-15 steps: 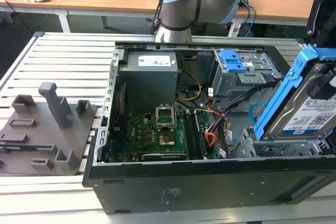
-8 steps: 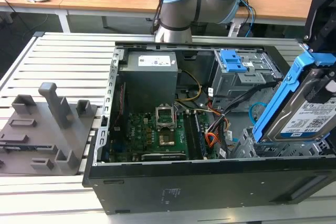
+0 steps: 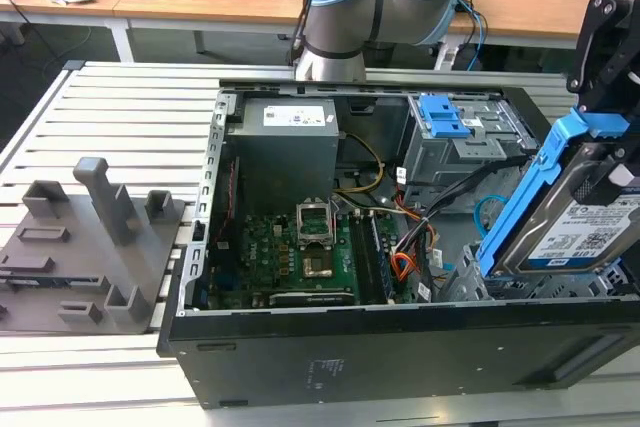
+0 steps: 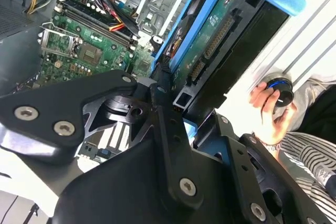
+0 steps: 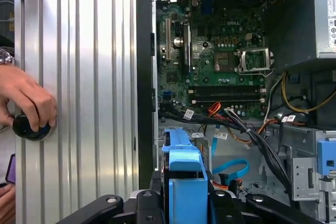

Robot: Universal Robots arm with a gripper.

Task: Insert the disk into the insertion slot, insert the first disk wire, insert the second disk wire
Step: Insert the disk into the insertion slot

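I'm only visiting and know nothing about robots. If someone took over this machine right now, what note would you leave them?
Gripper: shut on the disk, a flat silver hard drive in a bright blue plastic carrier, held tilted over the open black computer case at the exterior view's right.
Insertion slot, the grey perforated metal cage: just below the disk; the disk is not yet in it.
Done: disk picked up.
Left: seating the disk and plugging in both wires; the disk's connectors are bare in the second wrist view.
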